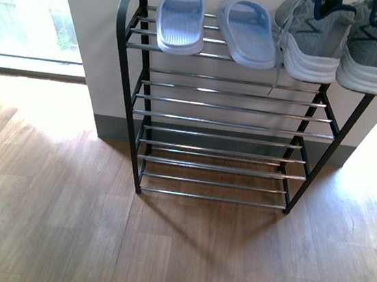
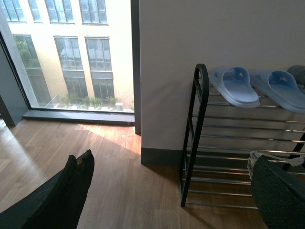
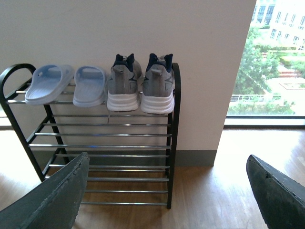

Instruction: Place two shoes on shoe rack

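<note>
The black-framed shoe rack (image 1: 134,110) with chrome bars stands against the wall. On its top shelf lie two pale blue slide sandals (image 1: 181,22) (image 1: 248,33) at the left and two grey sneakers (image 1: 310,33) (image 1: 376,43) at the right, heels toward me. Neither arm shows in the front view. My left gripper (image 2: 171,191) is open and empty, back from the rack's left end (image 2: 196,114), with the sandals (image 2: 234,86) in sight. My right gripper (image 3: 167,191) is open and empty, facing the rack (image 3: 174,143) from a distance, sneakers (image 3: 125,86) (image 3: 158,87) on top.
Wood floor (image 1: 161,248) spreads in front of the rack. A white wall with a grey skirting (image 1: 111,128) stands behind it. Floor-to-ceiling windows (image 2: 71,52) (image 3: 271,62) flank the wall on both sides. The lower shelves (image 1: 221,152) hold nothing.
</note>
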